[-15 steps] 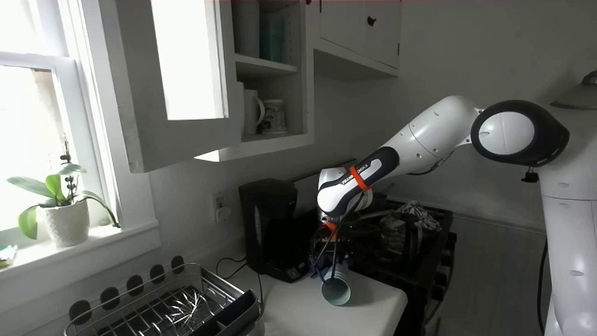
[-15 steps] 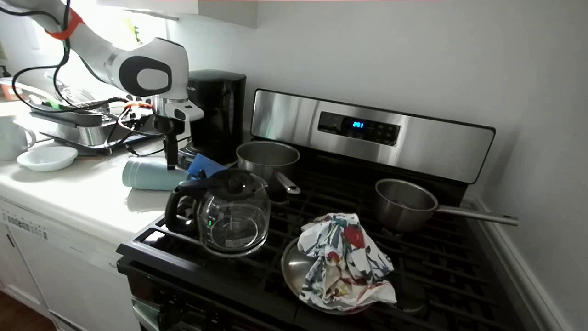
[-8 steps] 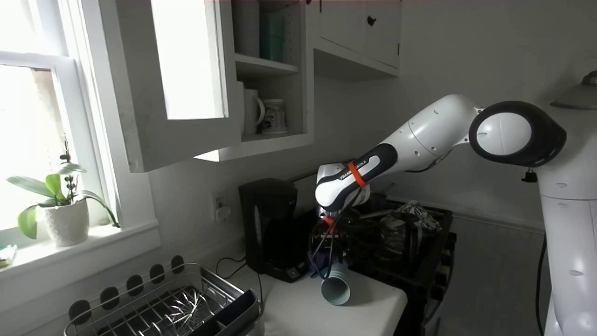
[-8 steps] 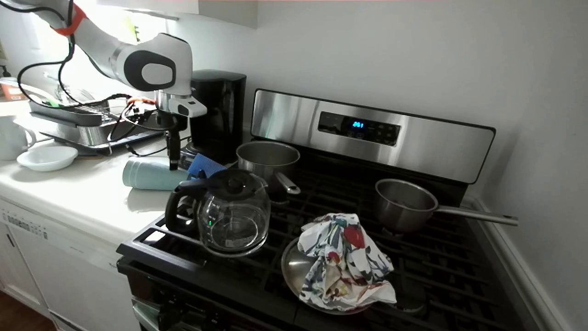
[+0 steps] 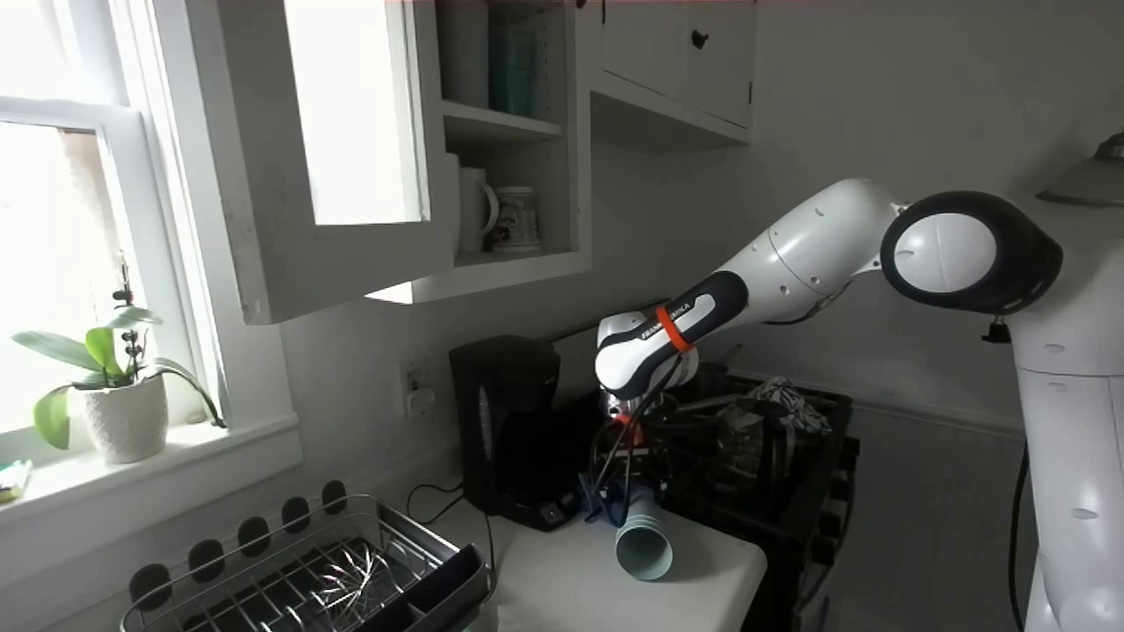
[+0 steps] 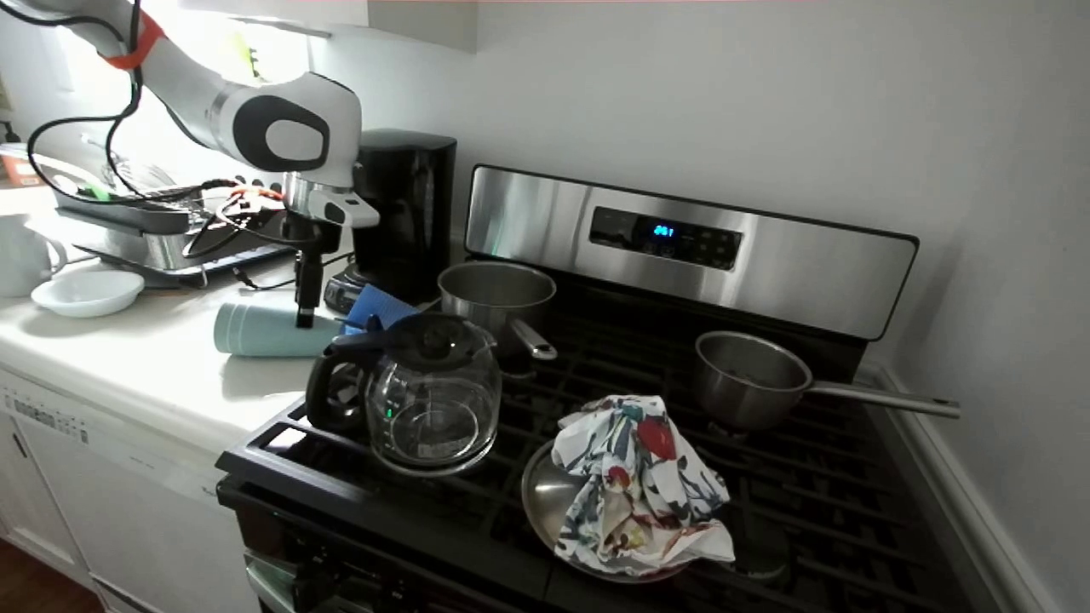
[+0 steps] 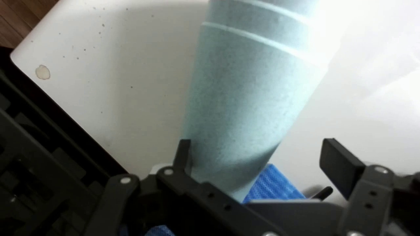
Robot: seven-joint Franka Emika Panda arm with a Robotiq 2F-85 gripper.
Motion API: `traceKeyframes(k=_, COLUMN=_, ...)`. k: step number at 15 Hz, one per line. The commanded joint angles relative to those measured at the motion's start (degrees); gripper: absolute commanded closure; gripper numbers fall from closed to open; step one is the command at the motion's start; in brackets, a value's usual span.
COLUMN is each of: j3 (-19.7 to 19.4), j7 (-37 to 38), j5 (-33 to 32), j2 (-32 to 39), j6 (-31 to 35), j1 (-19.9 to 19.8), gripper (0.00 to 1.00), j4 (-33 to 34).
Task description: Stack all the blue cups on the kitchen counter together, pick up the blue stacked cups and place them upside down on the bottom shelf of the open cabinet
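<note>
The blue cups are nested in one pale light-blue stack (image 5: 644,540) lying on its side on the white kitchen counter (image 5: 562,584). The stack also shows in the wrist view (image 7: 242,98), its narrow end between my fingers. My gripper (image 7: 259,154) is open over that end. The left finger is against or very close to the stack's side; the right finger (image 7: 341,164) stands apart from it. In an exterior view the dark finger (image 6: 306,311) hangs down at the stack. The white cabinet (image 5: 580,175) stands open; mugs stand on its bottom shelf (image 5: 505,274).
A blue cloth (image 7: 274,185) lies by the stack's narrow end. The black coffee maker (image 5: 505,430) stands behind, a glass carafe (image 6: 434,400) on the stove beside the counter. A dish rack (image 5: 307,570), a white bowl (image 6: 88,294) and a mug (image 6: 21,255) are also there.
The gripper rose a little, then came down, and the cup stack has shifted slightly along the counter with it, away from the stove. The stack still lies on its side.
</note>
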Motion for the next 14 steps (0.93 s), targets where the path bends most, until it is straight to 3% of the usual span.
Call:
traceKeyframes(k=1, j3=-0.7, j7=2.6, j5=-1.7, j2=1.4, j6=-2.4, j1=1.0, gripper=0.0, j4=1.2)
traceKeyframes(k=6, j3=-0.7, j7=4.5, j5=-2.2, j2=4.1, j6=-2.9, j1=1.8, gripper=0.0, j4=0.7)
traceKeyframes(k=7, j3=-0.6, j7=4.2, j5=-1.9, j2=4.4, j6=-2.6, j1=1.9, gripper=0.05, j4=0.6)
traceKeyframes(k=8, j3=-0.4, j7=3.3, j5=-1.2, j2=4.2, j6=-1.8, j1=1.8, gripper=0.26, j4=0.4)
traceKeyframes(k=12, j3=-0.2, j7=1.5, j5=-1.3, j2=1.9, j6=2.3, j1=2.2, gripper=0.4, j4=-0.5)
traceKeyframes(k=14, j3=0.0, j7=0.5, j5=-1.5, j2=0.0, j6=4.9, j1=2.5, gripper=0.4, j4=-1.3)
